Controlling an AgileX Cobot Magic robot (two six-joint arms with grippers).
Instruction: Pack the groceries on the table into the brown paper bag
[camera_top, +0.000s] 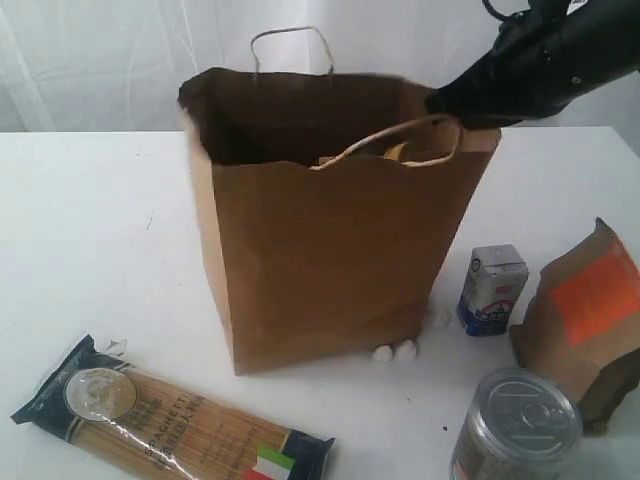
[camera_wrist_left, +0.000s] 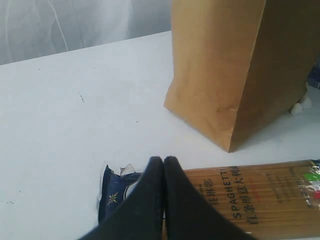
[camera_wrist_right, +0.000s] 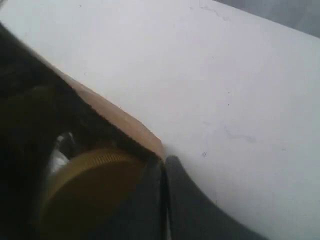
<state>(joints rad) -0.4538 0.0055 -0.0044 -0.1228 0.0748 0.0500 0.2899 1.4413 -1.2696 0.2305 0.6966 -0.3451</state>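
The brown paper bag (camera_top: 330, 240) stands upright mid-table (camera_top: 90, 220), its mouth open. My right gripper (camera_top: 445, 102) is at the bag's far right top corner. In the right wrist view it (camera_wrist_right: 164, 162) is shut on the bag's rim (camera_wrist_right: 115, 112), one finger inside, one outside. A gold lid (camera_wrist_right: 95, 175) shows inside the bag. The spaghetti pack (camera_top: 170, 420) lies flat in front of the bag. My left gripper (camera_wrist_left: 163, 160) hovers shut and empty over the pack's dark end (camera_wrist_left: 112, 197); it is not in the exterior view.
Right of the bag stand a small white-blue carton (camera_top: 492, 288), a brown pouch with an orange label (camera_top: 585, 320) and a silver tin can (camera_top: 517, 428). Small white lumps (camera_top: 395, 352) lie at the bag's base. A white curtain hangs behind.
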